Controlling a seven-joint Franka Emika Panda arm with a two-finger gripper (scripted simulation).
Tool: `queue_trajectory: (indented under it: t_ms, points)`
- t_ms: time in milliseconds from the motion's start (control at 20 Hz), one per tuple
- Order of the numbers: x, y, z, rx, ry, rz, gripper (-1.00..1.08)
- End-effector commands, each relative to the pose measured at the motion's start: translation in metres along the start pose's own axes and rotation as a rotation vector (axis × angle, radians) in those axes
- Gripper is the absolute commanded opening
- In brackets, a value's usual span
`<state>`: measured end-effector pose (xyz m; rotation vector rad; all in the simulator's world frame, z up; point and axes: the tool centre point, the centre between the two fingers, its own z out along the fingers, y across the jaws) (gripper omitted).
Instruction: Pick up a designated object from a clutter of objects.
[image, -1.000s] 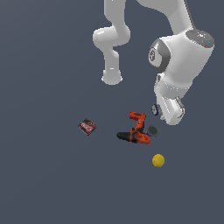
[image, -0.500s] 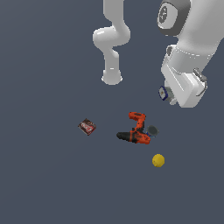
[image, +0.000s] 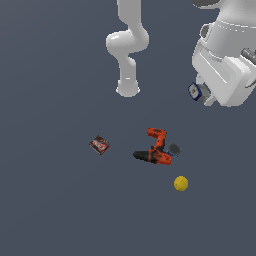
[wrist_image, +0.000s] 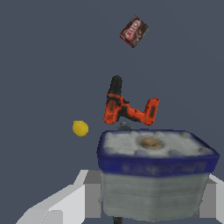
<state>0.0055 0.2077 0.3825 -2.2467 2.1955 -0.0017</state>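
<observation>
One can (image: 194, 92), drill (image: 155, 149), ball (image: 181, 183), packet (image: 99, 145), disc (image: 174, 149).

Even flat simulator lighting, dim slate backdrop, no cast shadows, coarse blurry textures

Gripper (image: 200, 94) raised — clamped, loaded

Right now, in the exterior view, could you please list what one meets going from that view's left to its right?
Dark red-brown packet → orange-and-black power drill → yellow ball → small blue-rimmed can held in the gripper.
</observation>
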Motion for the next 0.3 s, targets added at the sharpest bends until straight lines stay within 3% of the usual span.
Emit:
queue_trajectory:
  t_ms: [0,250]
  points:
    - [-0.0002,-0.0012,-0.0077,-0.001,0.0,-0.001,-1.0]
    - [-0.0005,-0.0024,-0.0124,-0.001,-0.001,-0.001,-1.0]
